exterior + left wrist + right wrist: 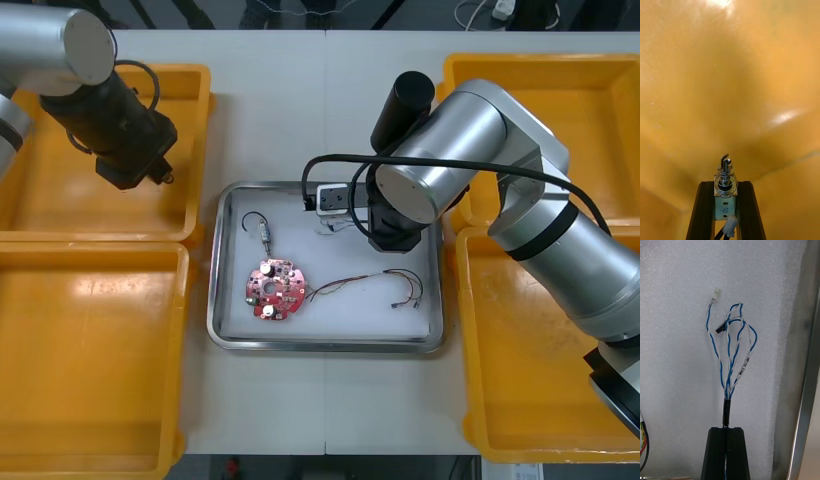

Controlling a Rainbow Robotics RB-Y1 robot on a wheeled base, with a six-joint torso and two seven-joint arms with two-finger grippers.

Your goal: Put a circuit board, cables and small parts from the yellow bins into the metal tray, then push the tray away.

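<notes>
In the right wrist view my right gripper is shut on the black-sleeved end of a twisted blue and white cable. Its loops and white plug lie on the white floor of the metal tray. The front view has the right arm over the tray's far right part. The left gripper is shut on a small metal part, held above the floor of the far left yellow bin. A round red circuit board lies in the tray.
A black cable with a metal end and a red and yellow cable lie in the tray. The red and yellow cable also shows beside the right fingers. Yellow bins flank the tray: near left, far right, near right.
</notes>
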